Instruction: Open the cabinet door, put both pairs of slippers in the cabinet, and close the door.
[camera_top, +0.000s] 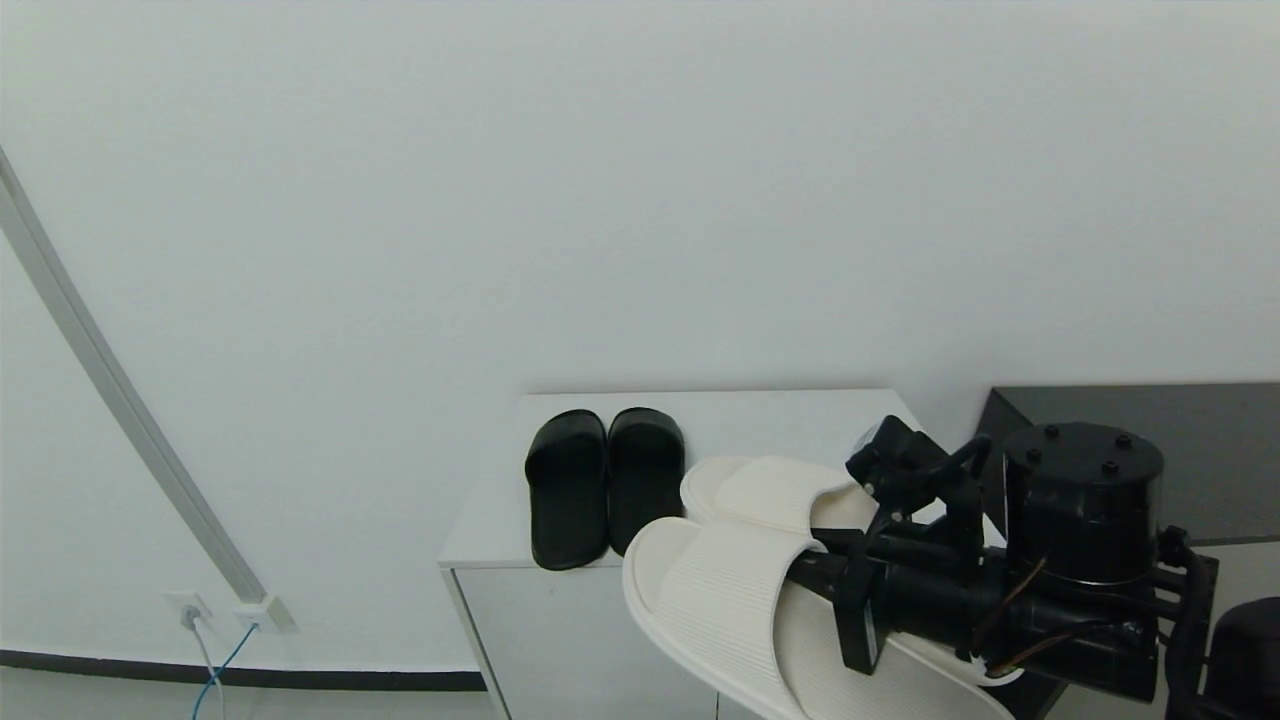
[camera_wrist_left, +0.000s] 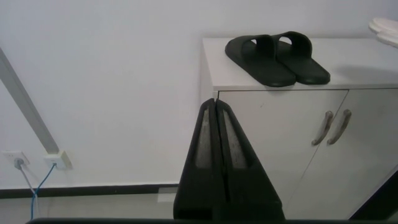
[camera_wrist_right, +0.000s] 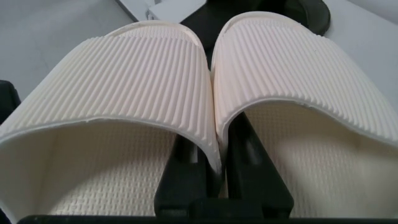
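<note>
A pair of black slippers (camera_top: 605, 485) (camera_wrist_left: 277, 57) lies side by side on top of the white cabinet (camera_top: 760, 415) (camera_wrist_left: 273, 137). Both cabinet doors are closed, and their two handles (camera_wrist_left: 331, 127) meet at the middle. The pair of cream ribbed slippers (camera_top: 730, 590) (camera_wrist_right: 205, 81) hangs in the air off the cabinet's right front corner. My right gripper (camera_top: 810, 565) (camera_wrist_right: 217, 165) is shut on it, with its fingers pushed under the straps and pinching the two inner edges together. My left gripper (camera_wrist_left: 216, 109) is shut on nothing, low and to the left of the cabinet's front.
A dark counter (camera_top: 1150, 440) stands right of the cabinet. On the left wall run a slanted cable duct (camera_top: 100, 380) and sockets (camera_top: 185, 607) (camera_wrist_left: 15, 158) with a blue cable near the floor. Open floor lies left of the cabinet.
</note>
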